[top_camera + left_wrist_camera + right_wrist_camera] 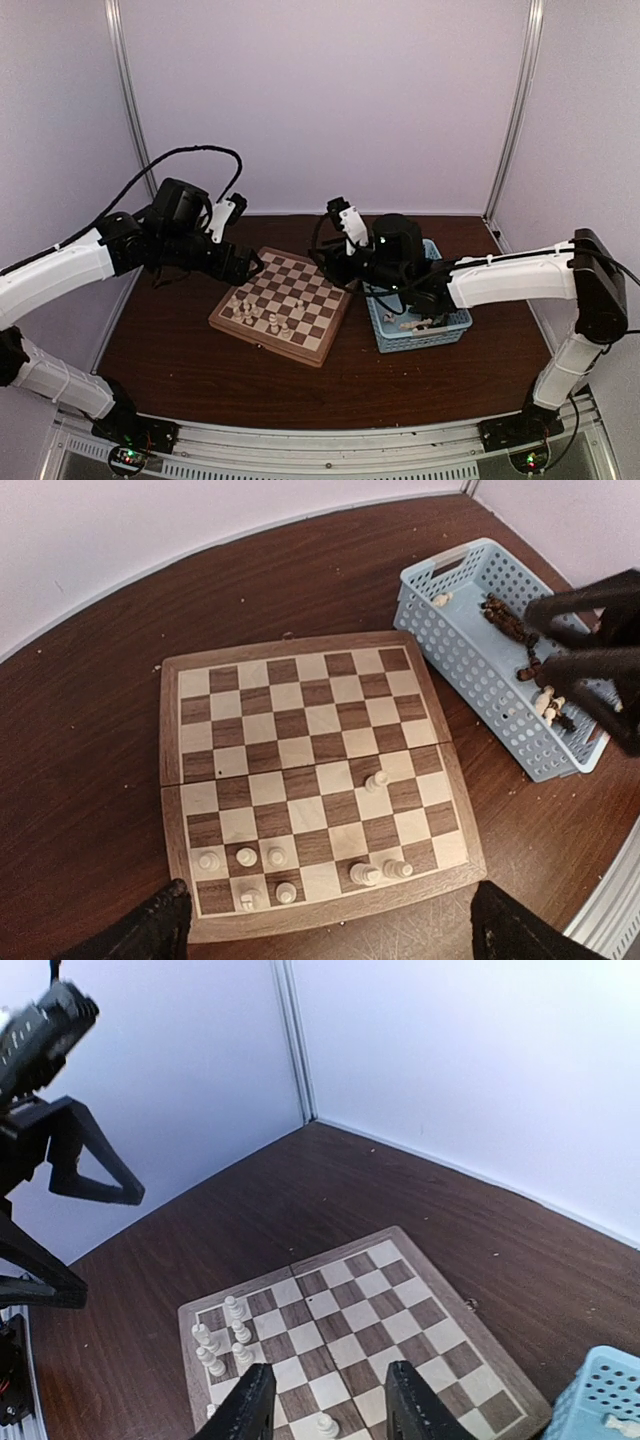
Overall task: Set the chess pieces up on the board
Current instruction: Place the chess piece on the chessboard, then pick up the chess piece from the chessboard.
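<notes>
Near the middle of the worktop: the board, turned corner-on to the arms. Just beside its right edge: a light-blue basket.

On the board, cream pieces only, roughly eight. Most bunched along one edge toward a corner, two more near the other end of that edge, and a lone cream piece several squares in. Left in the basket: dark pieces in a heap, plus a few more cream pieces. Well short of done, by the look of it.

Left hand: wide open and empty, high over the board edge with the cream row. Right hand: fingers partly apart, nothing between them, hanging by the board edge on the basket side.

Likely trouble from here:
- Toppling standing pieces when coming down among the bunch, with so little room between neighbours.
- Pinching two at once, or none, out of the tangled heap in the basket.
- Catching a fingertip on the basket wall and shoving the basket into the board.
- Knocking the two arms together, both reaching over one small board.
- Leaving the lone cream piece off its home row.
</notes>
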`<state>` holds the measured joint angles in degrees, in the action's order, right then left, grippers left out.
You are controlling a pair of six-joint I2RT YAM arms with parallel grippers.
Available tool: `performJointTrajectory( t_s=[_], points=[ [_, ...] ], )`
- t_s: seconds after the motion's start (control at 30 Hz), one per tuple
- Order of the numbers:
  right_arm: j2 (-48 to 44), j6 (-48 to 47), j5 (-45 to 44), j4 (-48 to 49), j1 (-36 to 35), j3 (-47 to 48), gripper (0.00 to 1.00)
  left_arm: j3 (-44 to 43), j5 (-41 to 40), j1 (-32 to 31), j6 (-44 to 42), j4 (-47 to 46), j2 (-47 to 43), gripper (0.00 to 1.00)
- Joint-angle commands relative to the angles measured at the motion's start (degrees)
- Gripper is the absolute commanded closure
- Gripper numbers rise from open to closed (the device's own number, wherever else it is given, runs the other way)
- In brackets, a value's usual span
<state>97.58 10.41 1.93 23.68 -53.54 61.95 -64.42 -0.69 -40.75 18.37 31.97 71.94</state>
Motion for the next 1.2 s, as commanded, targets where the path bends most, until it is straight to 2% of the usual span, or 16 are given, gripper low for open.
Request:
performJointTrajectory(
  t_s=[0.0,0.2,0.37,0.5,0.7,0.97,1.17],
  points=[
    [-4.4,-3.4,-4.1,-7.5,3.8,-2.9,0.59,-4.3,-1.7,0.4,-0.7,3.2,3.9,0.03],
    [-9.3,-7.2,-2.1,-11.8,12.0,-5.6,0.58,-11.2,4.0,0.4,-0.3,7.9,13.5,0.1],
    [-10.3,-5.3,-2.6,-8.2,15.9,-9.2,0.55,-15.9,5.9,0.3,0.5,9.5,21.0,0.21],
    [-9.3,-5.6,-2.3,-5.5,16.0,-11.3,0.45,-20.3,6.3,0.3,0.8,11.1,27.2,0.25],
    [-9.2,-2.4,-2.3,4.2,16.0,-17.6,0.4,-26.9,5.8,-0.3,1.2,12.9,35.4,0.34],
    [-9.4,-1.7,0.0,8.5,16.0,-20.3,0.38,-32.9,4.5,-2.2,2.1,14.6,42.5,0.38],
    [-10.8,-1.2,-0.9,10.1,16.0,-21.8,0.37,-35.6,-1.1,-4.3,3.9,18.1,46.4,0.39]
  ],
)
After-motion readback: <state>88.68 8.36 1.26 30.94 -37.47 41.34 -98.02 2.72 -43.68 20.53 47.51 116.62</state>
